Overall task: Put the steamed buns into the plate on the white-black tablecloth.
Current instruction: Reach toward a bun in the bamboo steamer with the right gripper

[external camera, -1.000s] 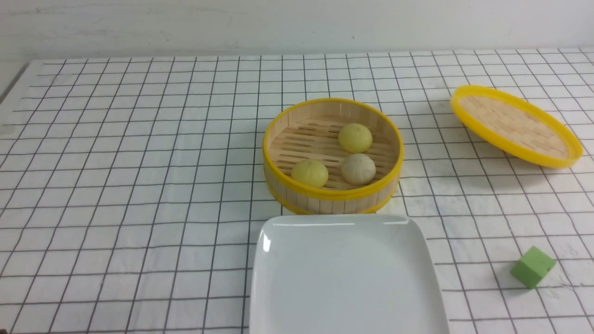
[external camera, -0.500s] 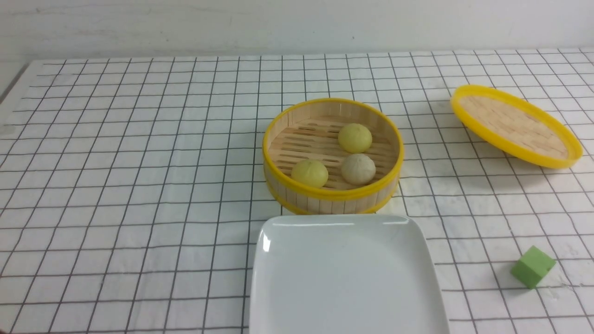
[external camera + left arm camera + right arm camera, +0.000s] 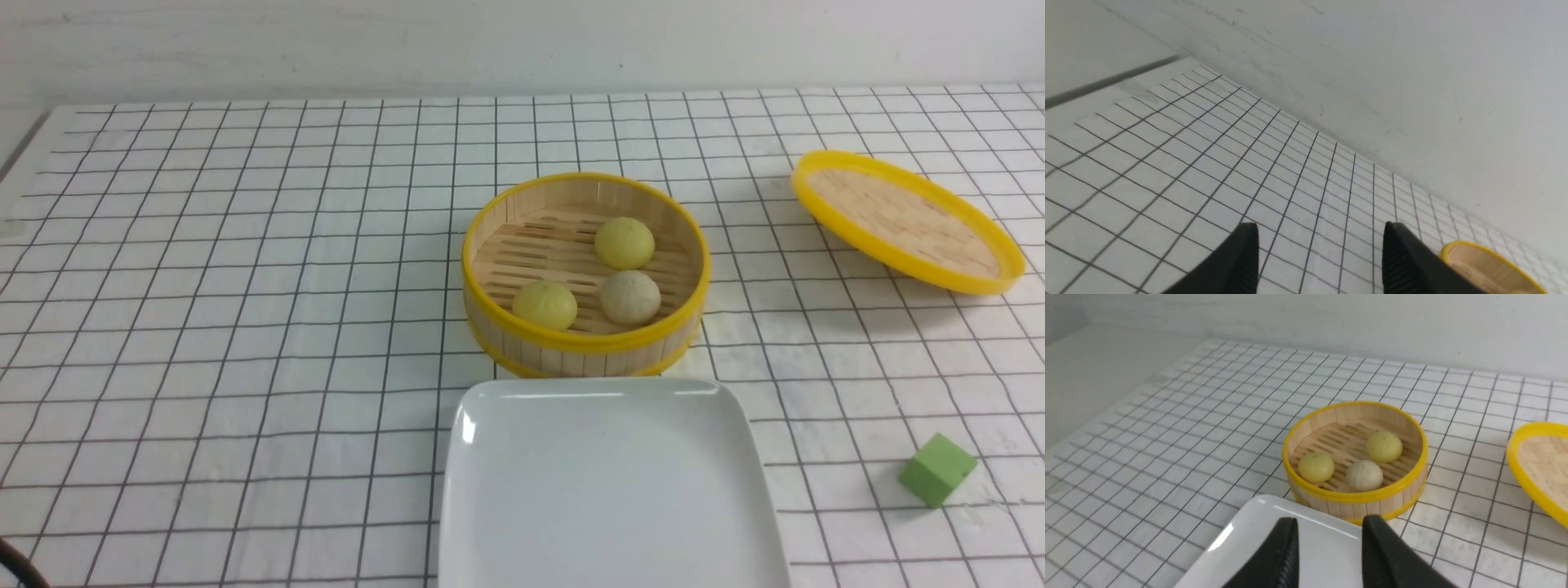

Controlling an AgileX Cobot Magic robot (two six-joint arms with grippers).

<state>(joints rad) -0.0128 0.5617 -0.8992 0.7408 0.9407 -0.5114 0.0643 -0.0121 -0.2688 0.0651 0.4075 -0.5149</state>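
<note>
The white-black tablecloth [image 3: 245, 286] covers the table and runs under both of our arms. Our left end effector [image 3: 1319, 225] hovers above an open stretch of it, pitched forward toward the back wall. Its two black fingers [image 3: 1237, 261] are spread wide with nothing between them. A yellow-rimmed bamboo piece sits ahead of it and to its right; from that wrist we cannot tell whether it is the basket or the lid.

The plate [image 3: 604, 490] lies directly beneath our right end effector [image 3: 1329, 519] and reaches a little past its fingertips. That end effector points forward and slightly down. Its fingers are parted by a moderate gap, narrower than the left's, and grip nothing.

Just beyond those fingertips stands the bamboo steamer basket [image 3: 584, 347], uncovered. Its near wall is just beside the plate's far rim; we cannot tell whether they touch. The lid [image 3: 906, 220] lies farther ahead and to the right end effector's right, well apart from the basket, woven inside facing up.

The three steamed buns [image 3: 630, 297] sit on the basket's slats, ahead of the right fingertips. The beige-white one is nearest, the near yellow bun [image 3: 544, 305] is to its left, and the far yellow bun [image 3: 624, 242] is behind it.

A green cube [image 3: 937, 469] rests on the cloth, well off to the right end effector's right.
</note>
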